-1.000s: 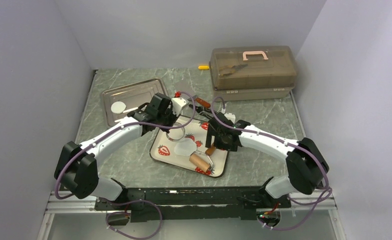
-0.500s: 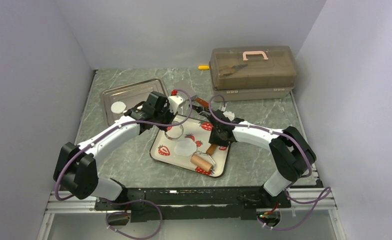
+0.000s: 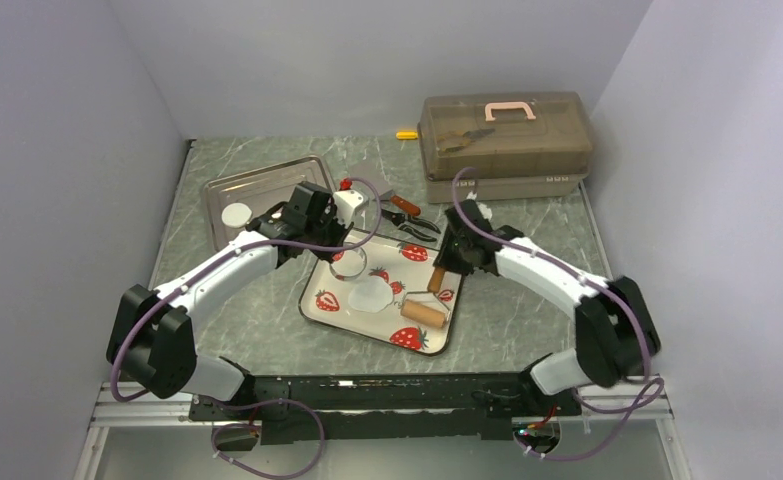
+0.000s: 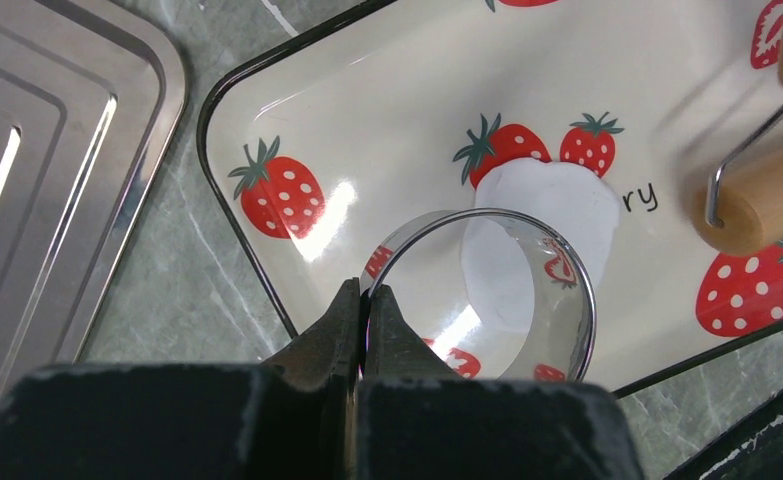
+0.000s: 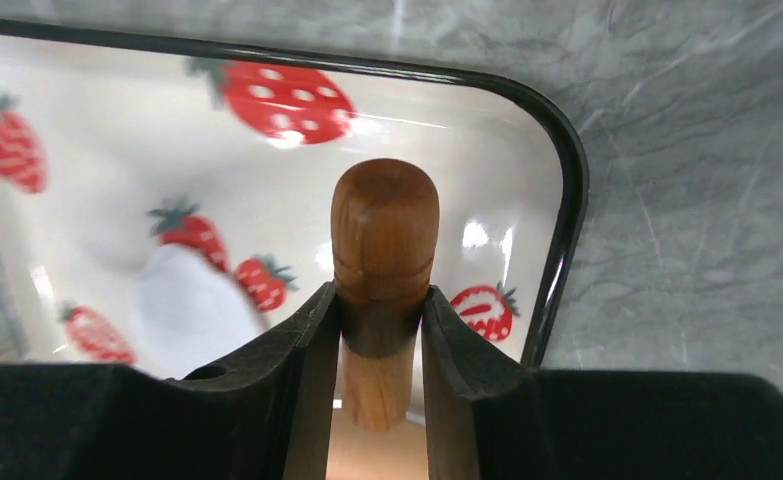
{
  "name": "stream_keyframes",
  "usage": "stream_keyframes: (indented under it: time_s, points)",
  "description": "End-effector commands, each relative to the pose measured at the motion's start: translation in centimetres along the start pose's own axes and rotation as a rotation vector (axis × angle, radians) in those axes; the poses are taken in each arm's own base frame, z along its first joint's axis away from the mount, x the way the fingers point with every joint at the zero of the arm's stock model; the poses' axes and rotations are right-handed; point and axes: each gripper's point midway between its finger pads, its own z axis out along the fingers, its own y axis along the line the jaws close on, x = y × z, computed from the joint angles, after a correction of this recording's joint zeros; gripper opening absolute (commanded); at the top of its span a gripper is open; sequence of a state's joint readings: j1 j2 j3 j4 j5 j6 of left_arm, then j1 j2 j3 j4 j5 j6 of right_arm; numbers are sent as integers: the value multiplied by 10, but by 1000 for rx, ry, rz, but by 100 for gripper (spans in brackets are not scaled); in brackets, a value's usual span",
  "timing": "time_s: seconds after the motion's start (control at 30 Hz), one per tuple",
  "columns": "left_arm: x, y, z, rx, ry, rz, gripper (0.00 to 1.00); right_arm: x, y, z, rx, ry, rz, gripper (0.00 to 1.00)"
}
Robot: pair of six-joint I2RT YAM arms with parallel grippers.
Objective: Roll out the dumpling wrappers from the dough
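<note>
One flattened dough (image 3: 370, 294) patch lies mid-way on the strawberry tray (image 3: 324, 312), at 5 o'clock from the left gripper (image 4: 365, 300) and 8 o'clock from the right gripper (image 5: 382, 300). The left gripper pinches the rim of one clear ring (image 4: 487, 212). The right gripper clamps the handle of one wooden roller (image 3: 423, 311). On the tray only "ry" can be read. One dumpling wrapper (image 3: 236, 214) lies on the steel tray (image 3: 277, 185).
</note>
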State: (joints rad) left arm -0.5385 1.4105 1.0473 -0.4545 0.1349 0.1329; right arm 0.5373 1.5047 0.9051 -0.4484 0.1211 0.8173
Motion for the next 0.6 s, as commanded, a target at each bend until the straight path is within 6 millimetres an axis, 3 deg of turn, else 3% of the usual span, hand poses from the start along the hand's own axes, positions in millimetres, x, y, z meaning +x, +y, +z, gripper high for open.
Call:
stream_keyframes:
  time_s: [0.0,0.1,0.23,0.4,0.57]
  points:
    - [-12,-6,-9,29,-59,-15,0,-49,9,-62,-120,-130,15,0]
    - [-12,-6,-8,31,-58,-18,0,-58,-29,-68,-75,-159,40,0]
    - [-9,-13,-5,63,-53,-24,0,-64,-53,-70,-118,-116,42,0]
    - [-4,-19,-3,90,-52,-32,0,-86,-95,-81,-20,-146,63,0]
    - [-4,-24,-1,102,-50,-23,0,-86,-148,-58,21,-119,218,0]
